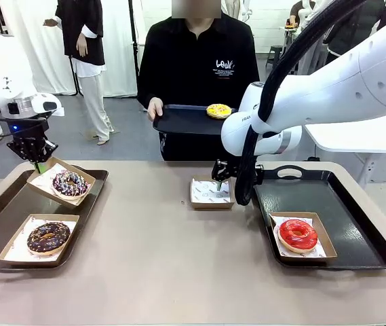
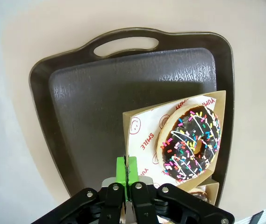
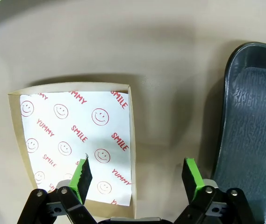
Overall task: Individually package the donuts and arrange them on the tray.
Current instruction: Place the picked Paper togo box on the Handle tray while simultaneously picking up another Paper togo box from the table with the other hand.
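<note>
The left gripper (image 2: 127,173), pinching the tilted box (image 2: 140,135) at its 10 o'clock edge, could let the sprinkled donut (image 2: 189,142) slide out, while the right gripper (image 3: 135,175) hangs open.

A beige tabletop (image 1: 165,272) with rounded corners spans the near part of the front view, its surface plain and matte. At its far side stands a person (image 1: 199,61) in a black sweatshirt with a small white print on the chest. Farther back on the left, a second person (image 1: 84,41) in a black top and light trousers stands on the grey floor (image 1: 125,129), before a white curtain (image 1: 30,41). A white table (image 1: 362,136) stands at the right.
</note>
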Robot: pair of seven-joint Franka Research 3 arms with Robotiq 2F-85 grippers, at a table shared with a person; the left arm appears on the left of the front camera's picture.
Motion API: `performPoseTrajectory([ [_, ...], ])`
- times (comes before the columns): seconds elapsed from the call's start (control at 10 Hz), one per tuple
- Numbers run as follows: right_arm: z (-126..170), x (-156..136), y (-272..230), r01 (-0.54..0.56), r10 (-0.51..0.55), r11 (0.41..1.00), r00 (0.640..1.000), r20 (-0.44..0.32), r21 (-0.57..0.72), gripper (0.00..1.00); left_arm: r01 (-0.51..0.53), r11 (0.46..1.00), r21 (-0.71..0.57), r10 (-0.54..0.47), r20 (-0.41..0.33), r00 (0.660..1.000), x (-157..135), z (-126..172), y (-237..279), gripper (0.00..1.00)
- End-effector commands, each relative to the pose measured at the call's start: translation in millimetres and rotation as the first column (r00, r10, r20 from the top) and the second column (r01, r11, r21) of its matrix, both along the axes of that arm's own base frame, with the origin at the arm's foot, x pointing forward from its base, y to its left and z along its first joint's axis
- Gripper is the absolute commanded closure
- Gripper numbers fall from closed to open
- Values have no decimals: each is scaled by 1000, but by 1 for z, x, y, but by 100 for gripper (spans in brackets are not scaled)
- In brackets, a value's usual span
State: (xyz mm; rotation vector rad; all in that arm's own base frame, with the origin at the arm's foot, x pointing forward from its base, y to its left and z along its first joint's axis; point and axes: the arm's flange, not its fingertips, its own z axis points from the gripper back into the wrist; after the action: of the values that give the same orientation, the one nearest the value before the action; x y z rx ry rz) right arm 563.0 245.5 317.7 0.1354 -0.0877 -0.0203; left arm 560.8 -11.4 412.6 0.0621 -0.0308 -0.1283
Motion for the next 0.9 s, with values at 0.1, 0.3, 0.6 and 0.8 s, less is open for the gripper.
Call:
performPoseTrajectory([
  [0.1,0,3,4,-25,25,1000,1000,7,-2,0,-112,993,-27,112,-5,994,7,-12,-3,99],
  [0.3,0,1,4,-28,28,1000,1000,5,-7,0,-165,985,-49,165,-12,986,7,-17,-2,99],
  [0.6,0,2,6,-29,29,1000,1000,7,-10,0,-204,978,-40,204,-1,979,7,-21,-4,99],
  [0.8,1,1,7,-31,31,999,1000,4,-14,0,-168,985,-50,168,-10,986,8,-24,-4,99],
])
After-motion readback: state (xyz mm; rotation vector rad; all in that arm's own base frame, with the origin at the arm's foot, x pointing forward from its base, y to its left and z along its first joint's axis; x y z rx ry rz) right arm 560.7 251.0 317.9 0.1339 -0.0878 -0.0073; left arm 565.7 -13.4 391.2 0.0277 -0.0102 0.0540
